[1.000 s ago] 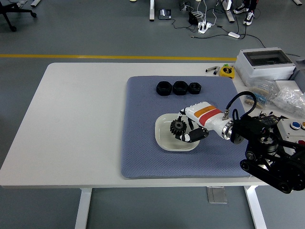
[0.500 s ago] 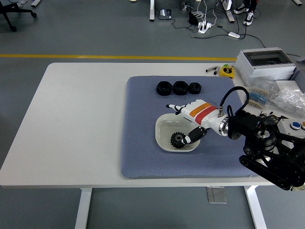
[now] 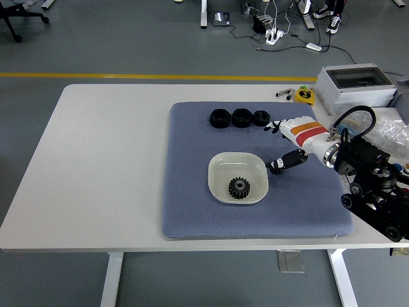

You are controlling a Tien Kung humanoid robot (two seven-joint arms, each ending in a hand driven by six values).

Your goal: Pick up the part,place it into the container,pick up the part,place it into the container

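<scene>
- Gear part [image 3: 239, 187] is lying flat in the white container [image 3: 220, 167] on the blue mat [image 3: 192, 211], so we are judging the first placement done.
- We are holding our right robot hand [image 3: 285, 143] just beside the container's right rim, fingers released and grasping nothing; our left arm is not showing.
- We are reading the next step as the second pick: a second black gear is sitting on the mat just right of the container.
- We are needing to close our right hand's fingers on that gear.
</scene>
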